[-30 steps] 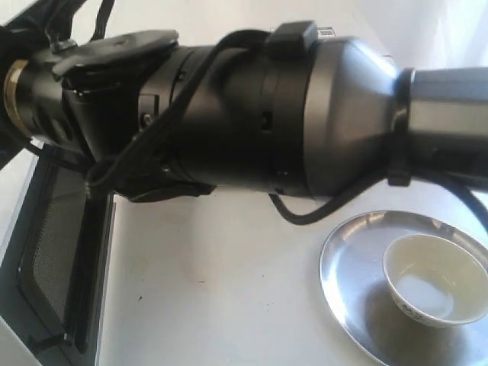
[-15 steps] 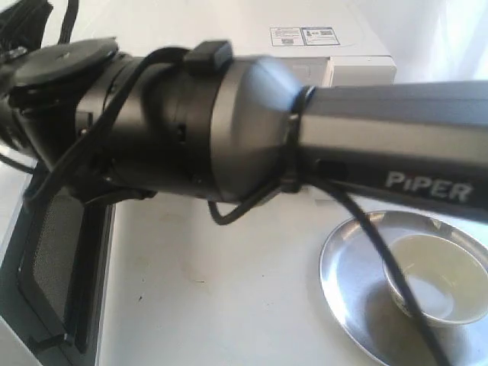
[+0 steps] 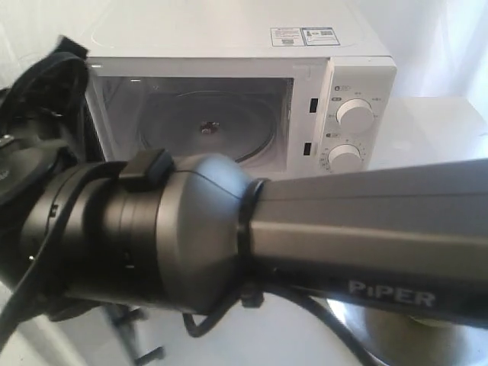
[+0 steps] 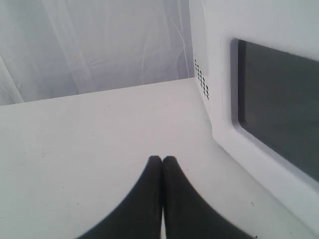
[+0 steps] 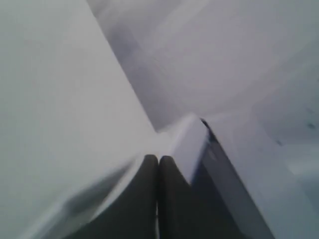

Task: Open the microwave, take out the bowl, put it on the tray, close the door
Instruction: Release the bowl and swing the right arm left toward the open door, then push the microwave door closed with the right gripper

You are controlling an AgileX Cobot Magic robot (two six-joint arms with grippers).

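The white microwave (image 3: 229, 38) stands open at the back, with only its glass turntable (image 3: 206, 126) inside. My right arm (image 3: 305, 229) crosses the whole front of the exterior view and hides the bowl. A sliver of the steel tray (image 3: 358, 343) shows under the arm at the lower right. In the right wrist view, blurred, my right gripper (image 5: 158, 159) is shut and empty beside the free edge of the door (image 5: 192, 144). My left gripper (image 4: 162, 159) is shut and empty over the table, next to the door's outer face with its dark window (image 4: 279, 114).
Two round knobs (image 3: 355, 114) sit on the microwave's right panel. Side vents (image 4: 199, 79) show on the microwave body beside the door. White curtains (image 4: 99, 45) hang behind the white table (image 4: 75, 149).
The right arm has swung down and to the left across the view. It now uncovers the open cavity and covers the bowl and most of the tray.
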